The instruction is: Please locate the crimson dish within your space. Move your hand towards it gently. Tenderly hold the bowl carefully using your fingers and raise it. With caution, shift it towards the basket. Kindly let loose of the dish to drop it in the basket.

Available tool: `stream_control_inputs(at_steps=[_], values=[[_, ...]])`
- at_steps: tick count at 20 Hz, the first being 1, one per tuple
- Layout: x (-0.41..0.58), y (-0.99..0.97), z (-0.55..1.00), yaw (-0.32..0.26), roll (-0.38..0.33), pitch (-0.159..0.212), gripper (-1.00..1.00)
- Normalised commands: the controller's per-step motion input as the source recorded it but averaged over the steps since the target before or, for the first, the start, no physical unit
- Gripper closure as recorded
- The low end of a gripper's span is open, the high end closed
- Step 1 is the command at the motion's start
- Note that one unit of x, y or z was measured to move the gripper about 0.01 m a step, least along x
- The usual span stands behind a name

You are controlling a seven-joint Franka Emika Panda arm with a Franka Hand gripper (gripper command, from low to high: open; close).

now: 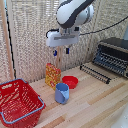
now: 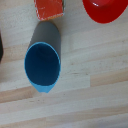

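Exterior view: white and grey boxy gripper (image 1: 61, 51), blue-tipped fingers wide apart, holding nothing, high above the wooden table (image 1: 95, 105). Small round red plastic bowl (image 1: 70, 81) on the table, right of the orange carton (image 1: 52, 75), just beyond the blue plastic mug (image 1: 62, 93). Red mesh basket with blue rim (image 1: 18, 101) at near left. Black toaster oven (image 1: 111, 56) far right.

Wrist view: mug (image 2: 43, 61) central; bowl (image 2: 104, 10) and carton (image 2: 49, 8) at picture edge; fingers unseen.

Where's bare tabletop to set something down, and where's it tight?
Free: table in front of the mug, between basket and toaster oven. Tight: box, mug and red bowl cluster under the end effector.
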Motion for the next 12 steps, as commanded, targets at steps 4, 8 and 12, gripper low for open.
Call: stream_control_inputs(at_steps=[4,8,12], values=[[0.109,-0.68,0.0,0.025,0.102,-0.045,-1.0],[0.094,-0.74,0.0,0.055,0.111,-0.036,-1.0],[0.066,-0.73,0.0,0.054,0.113,-0.025,-1.0]])
